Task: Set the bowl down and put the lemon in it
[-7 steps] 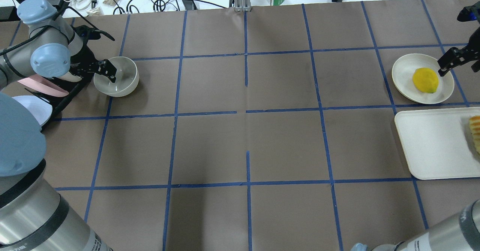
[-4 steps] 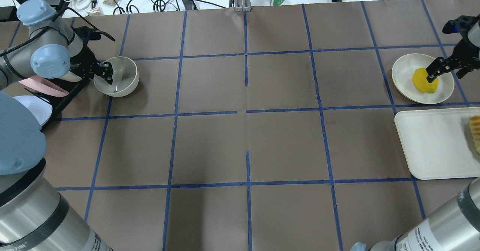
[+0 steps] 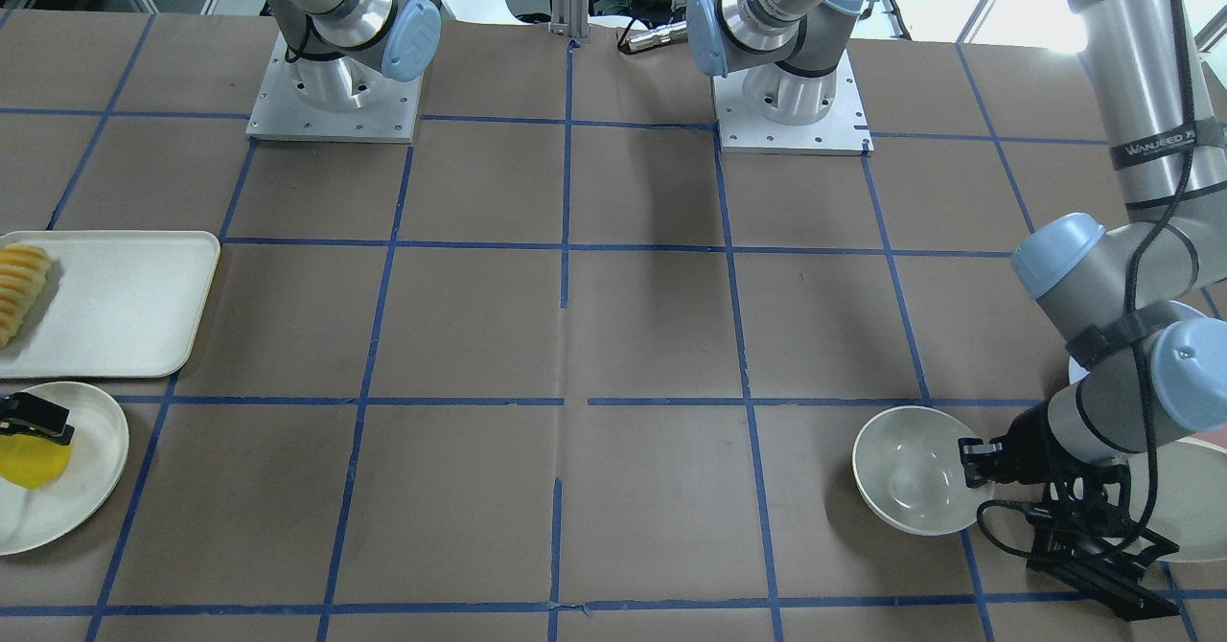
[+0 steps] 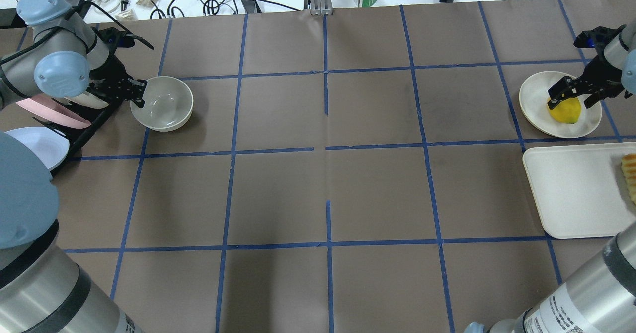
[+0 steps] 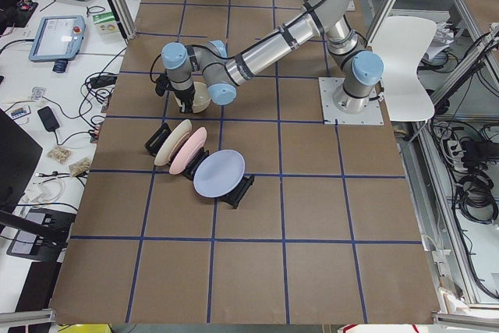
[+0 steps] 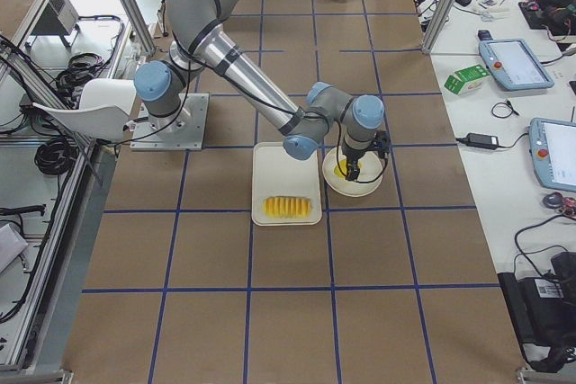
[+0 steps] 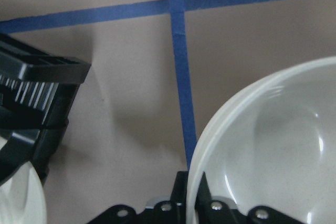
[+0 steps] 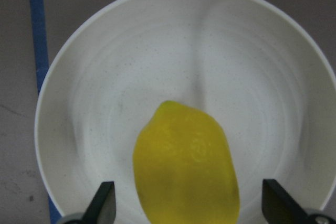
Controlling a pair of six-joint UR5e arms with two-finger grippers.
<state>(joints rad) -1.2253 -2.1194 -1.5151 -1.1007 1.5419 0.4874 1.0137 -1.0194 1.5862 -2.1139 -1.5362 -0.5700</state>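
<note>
Left to right: the left end effector (image 4: 140, 93) is clamped on the left rim of the bowl (image 4: 164, 105), which we find shifted slightly rightward over the surface (image 4: 328, 174) since a second ago. The right end effector (image 4: 572, 96), earlier beside the plate (image 4: 534, 94), now straddles the lemon (image 4: 566, 112) lying on that plate, with its fingers spread wide and gripping nothing. From overhead it hides the lemon's upper part.

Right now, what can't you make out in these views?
Lemon: near end cut off by right wrist view's bottom edge; right end effector covers part of it overhead.
Ridged bread: cut by overhead's right edge, front view's left edge.
Bowl: resting or lifted, no view tells.
</note>
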